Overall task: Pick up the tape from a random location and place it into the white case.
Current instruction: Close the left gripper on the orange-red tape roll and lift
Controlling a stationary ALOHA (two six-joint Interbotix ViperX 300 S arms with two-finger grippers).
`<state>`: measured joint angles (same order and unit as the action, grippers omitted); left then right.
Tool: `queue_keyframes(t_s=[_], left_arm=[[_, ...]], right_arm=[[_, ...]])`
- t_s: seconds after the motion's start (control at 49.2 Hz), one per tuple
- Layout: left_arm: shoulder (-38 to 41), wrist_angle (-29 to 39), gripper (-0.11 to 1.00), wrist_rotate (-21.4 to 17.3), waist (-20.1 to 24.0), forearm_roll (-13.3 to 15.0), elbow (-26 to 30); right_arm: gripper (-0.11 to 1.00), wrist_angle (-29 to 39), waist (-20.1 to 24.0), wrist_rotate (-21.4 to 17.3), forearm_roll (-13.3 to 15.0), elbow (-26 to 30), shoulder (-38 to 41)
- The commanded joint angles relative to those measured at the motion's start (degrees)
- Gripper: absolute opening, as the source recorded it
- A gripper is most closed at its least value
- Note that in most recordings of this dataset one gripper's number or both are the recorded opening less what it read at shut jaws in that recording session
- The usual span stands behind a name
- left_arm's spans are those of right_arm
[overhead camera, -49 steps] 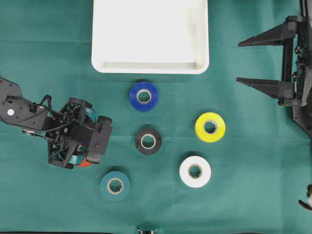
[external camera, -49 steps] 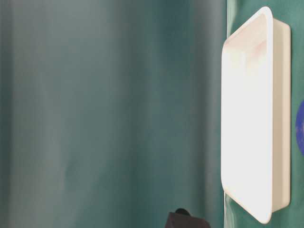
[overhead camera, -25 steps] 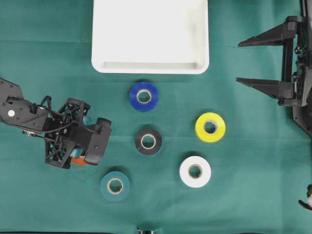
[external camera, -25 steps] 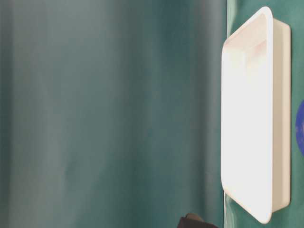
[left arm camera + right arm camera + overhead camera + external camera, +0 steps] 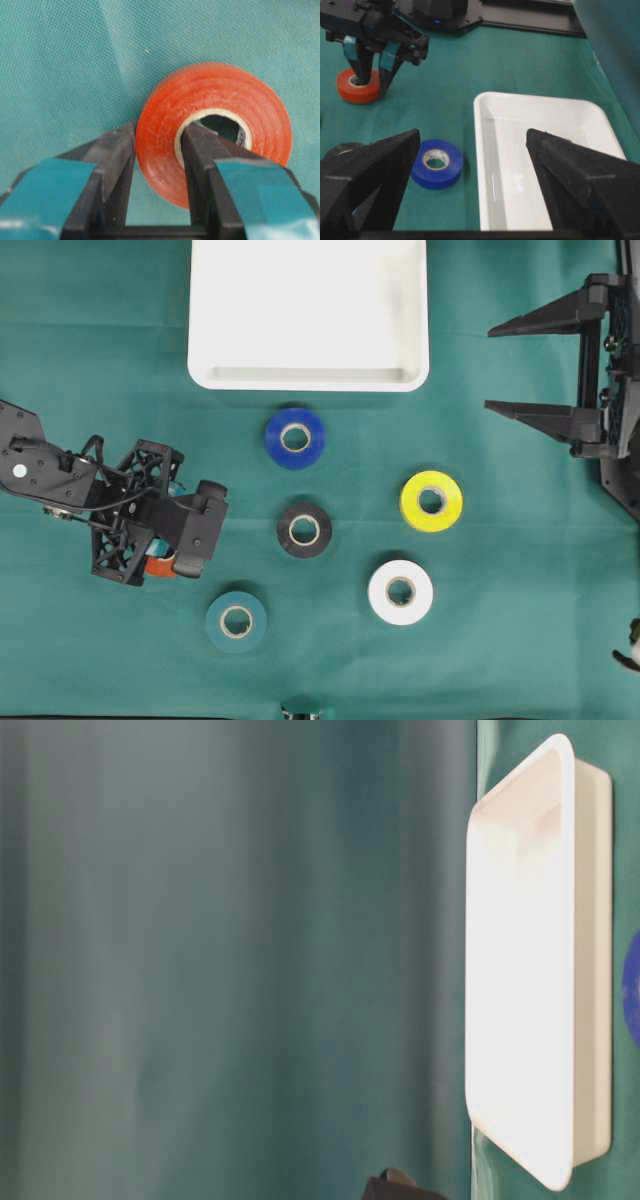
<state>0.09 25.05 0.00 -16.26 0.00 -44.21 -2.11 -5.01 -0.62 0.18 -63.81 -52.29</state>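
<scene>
- Tape is the thing to move: an orange roll (image 5: 212, 132) lies flat on the green table (image 5: 100, 360), towards its left side, well apart from the white case (image 5: 308, 310) at the far edge.
- Left claw (image 5: 159, 150) is clamped on the orange roll's wall, one finger (image 5: 197, 150) down inside the core hole and the other against the outer face. Pinching the wall this way suits a ring lying flat, since the full width would likely be too broad to span.
- From the right wrist view the roll looks to be resting on the cloth, not yet lifted.
- Right claw (image 5: 545, 365) waits with its fingers wide apart and holding nothing, parked at the right edge, probably to leave the path to the case free.
- Five other rolls lie loose: blue (image 5: 295, 438), black (image 5: 304, 530), yellow (image 5: 431, 501), white (image 5: 400, 592) and teal (image 5: 236, 621).
- White case holds nothing visible and sits open side up, ready to receive a roll.
</scene>
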Motion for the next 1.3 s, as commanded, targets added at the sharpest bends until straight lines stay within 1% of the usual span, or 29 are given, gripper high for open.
queue_keyframes(t_s=[0.0, 0.142, 0.264, 0.406, 0.508, 0.793, 1.077, 1.179, 1.28], left_arm=[[-1.8, 0.3, 0.22, 0.1, -0.1, 0.3, 1.5], [-3.3, 3.3, 0.22, 0.2, -0.3, 0.4, 3.0], [-5.4, 7.6, 0.22, 0.4, -0.5, 0.4, 4.9], [-8.6, 12.8, 0.22, 1.8, -0.7, 0.4, 7.4], [-10.9, 16.4, 0.22, 2.1, -0.9, 0.3, 9.4], [-17.2, 25.1, 0.22, 2.2, -1.4, -0.1, 16.6], [-20.0, 36.7, 0.22, 2.1, -1.4, -1.1, 24.7], [-20.5, 38.8, 0.22, 2.1, -1.4, -1.4, 26.8], [-20.3, 39.4, 0.22, 2.1, -1.2, -1.5, 27.6]], right_arm=[[0.90, -0.2, 0.0, 0.0, 0.0, 1.6, 0.4], [0.90, 0.0, -0.1, 0.0, 0.0, 1.7, 0.4], [0.90, 0.8, -0.1, -0.1, 0.0, 1.7, 0.4], [0.90, 1.1, 0.0, 0.0, 0.0, 1.8, 0.4], [0.90, 1.1, 0.0, 0.0, 0.0, 1.8, 0.4], [0.90, 1.5, 0.0, -0.1, 0.0, 1.9, 0.4], [0.90, 1.4, 0.0, -0.1, 0.0, 2.0, 0.4], [0.90, 1.4, 0.0, -0.1, 0.0, 2.0, 0.4], [0.90, 1.4, -0.1, -0.1, 0.0, 2.0, 0.4]])
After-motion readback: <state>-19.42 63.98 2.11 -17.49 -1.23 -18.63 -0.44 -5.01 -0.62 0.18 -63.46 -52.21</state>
